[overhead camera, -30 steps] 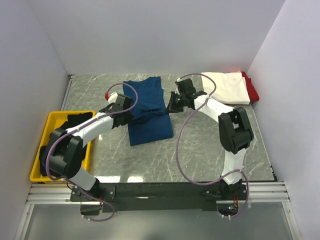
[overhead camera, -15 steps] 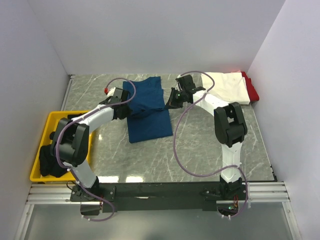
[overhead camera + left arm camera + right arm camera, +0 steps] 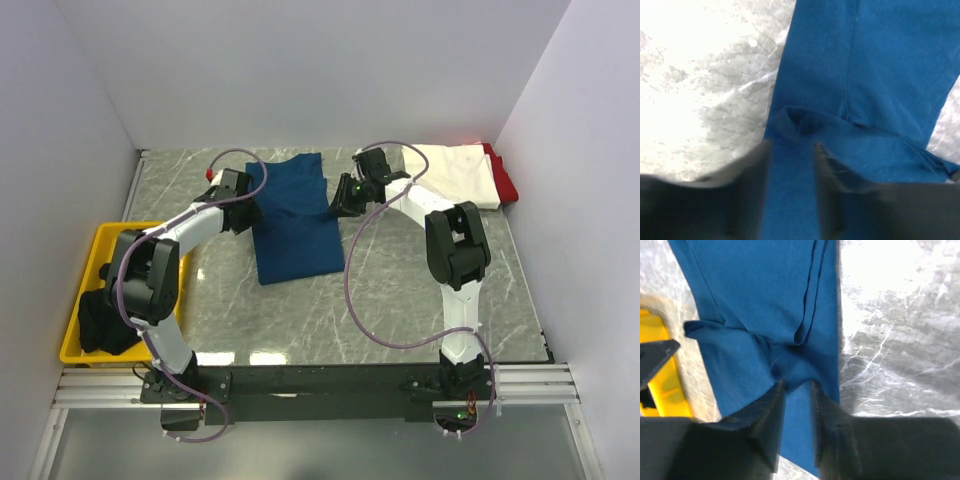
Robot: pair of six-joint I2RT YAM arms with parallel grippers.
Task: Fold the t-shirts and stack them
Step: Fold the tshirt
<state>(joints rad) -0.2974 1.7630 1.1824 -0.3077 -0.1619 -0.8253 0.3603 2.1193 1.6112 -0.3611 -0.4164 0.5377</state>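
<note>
In the top view, a yellow rectangular plastic bin (image 3: 140,228) sits at the lower left of the frame on the grey marble-pattern desk (image 3: 420,290) and holds a black cloth bundle (image 3: 103,318). Further up, at the centre of the frame, the navy-blue soft-cloth t-shirt (image 3: 297,225) lies on the desk as a long, partly folded strip running from mid-frame towards the far wall. The left pincer (image 3: 250,207) meets the left edge of this strip and the right pincer (image 3: 339,208) meets its right edge, both at about the middle of its length. In the left wrist view, the left pincer (image 3: 790,165) is partly open over the blue cloth, which fills the narrow gap between the fingers (image 3: 750,190) and puckers just beyond the tips. In the right wrist view, the right pincer (image 3: 797,390) is likewise slightly open at a gathered fold of the blue cloth, with wrinkles spreading from the fingers (image 3: 765,420). At the upper right of the top view, against the far wall, a white cloth t-shirt (image 3: 455,172) lies folded on top of a red cloth t-shirt (image 3: 504,183), well apart from the blue one.
</note>
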